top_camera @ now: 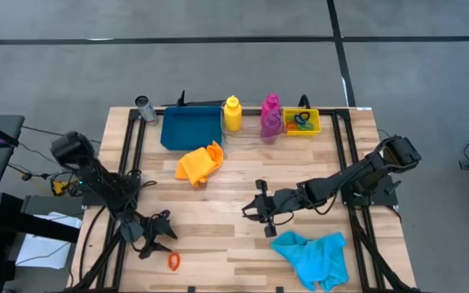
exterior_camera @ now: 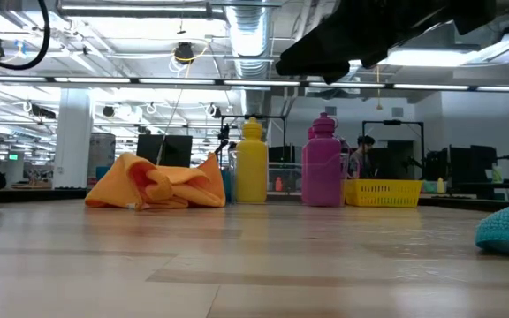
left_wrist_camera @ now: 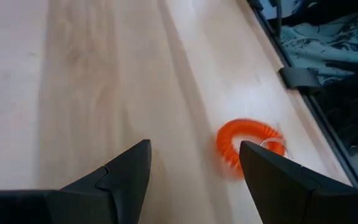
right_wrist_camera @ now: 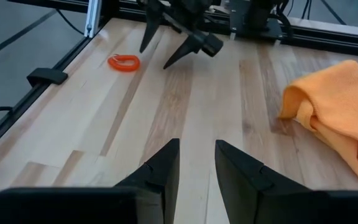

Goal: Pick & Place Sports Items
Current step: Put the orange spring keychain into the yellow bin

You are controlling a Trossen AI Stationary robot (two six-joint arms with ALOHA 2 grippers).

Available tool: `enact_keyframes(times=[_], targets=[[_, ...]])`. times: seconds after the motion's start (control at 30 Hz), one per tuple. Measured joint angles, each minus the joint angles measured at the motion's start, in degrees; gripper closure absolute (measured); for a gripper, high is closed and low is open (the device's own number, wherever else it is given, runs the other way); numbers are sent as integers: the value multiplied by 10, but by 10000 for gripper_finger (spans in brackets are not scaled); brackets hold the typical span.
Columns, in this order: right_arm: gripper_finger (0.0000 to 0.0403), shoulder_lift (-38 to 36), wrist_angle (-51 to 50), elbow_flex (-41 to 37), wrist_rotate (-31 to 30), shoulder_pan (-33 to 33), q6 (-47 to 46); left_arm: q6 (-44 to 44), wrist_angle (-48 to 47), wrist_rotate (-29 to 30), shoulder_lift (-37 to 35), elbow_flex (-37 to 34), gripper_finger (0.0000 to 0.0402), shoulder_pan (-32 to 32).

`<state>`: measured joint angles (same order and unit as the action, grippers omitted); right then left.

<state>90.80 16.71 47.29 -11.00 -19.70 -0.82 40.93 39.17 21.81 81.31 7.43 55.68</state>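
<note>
A small orange elastic ring (left_wrist_camera: 250, 146) lies flat on the wood near the table's near left edge; it also shows in the high view (top_camera: 173, 260). My left gripper (left_wrist_camera: 194, 162) is open and hovers just short of the ring, touching nothing. My right gripper (right_wrist_camera: 196, 146) is at mid-table (top_camera: 255, 210), pointing toward the left edge, empty, its fingers a narrow gap apart. The orange cloth (top_camera: 199, 163) lies bunched by the blue tray. The cyan cloth (top_camera: 312, 254) lies crumpled at the near right. The yellow bottle (top_camera: 232, 114), magenta bottle (top_camera: 271, 106) and purple bottle (top_camera: 270, 126) stand upright at the far edge.
The blue tray (top_camera: 191, 129) sits at the far edge left of the bottles. The small yellow bin (top_camera: 302, 122), holding several rings, is to their right. A grey cylinder (top_camera: 144, 108) stands at the far left corner. Bare wood lies between the two grippers.
</note>
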Motion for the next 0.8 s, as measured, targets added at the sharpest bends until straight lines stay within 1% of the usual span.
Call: enact_keyframes(times=[0.1,0.27,0.47,0.67,0.8], targets=[[308,0,0,0,0,0,4,-1,39,-2,55,22,160,0],[308,0,0,0,0,0,4,1,59,-3,133,72,160,2],[308,0,2,0,0,0,4,11,60,4,190,110,164,20],[308,0,2,0,0,0,4,11,53,27,203,113,208,43],[308,0,2,0,0,0,4,-16,41,30,204,113,238,53]])
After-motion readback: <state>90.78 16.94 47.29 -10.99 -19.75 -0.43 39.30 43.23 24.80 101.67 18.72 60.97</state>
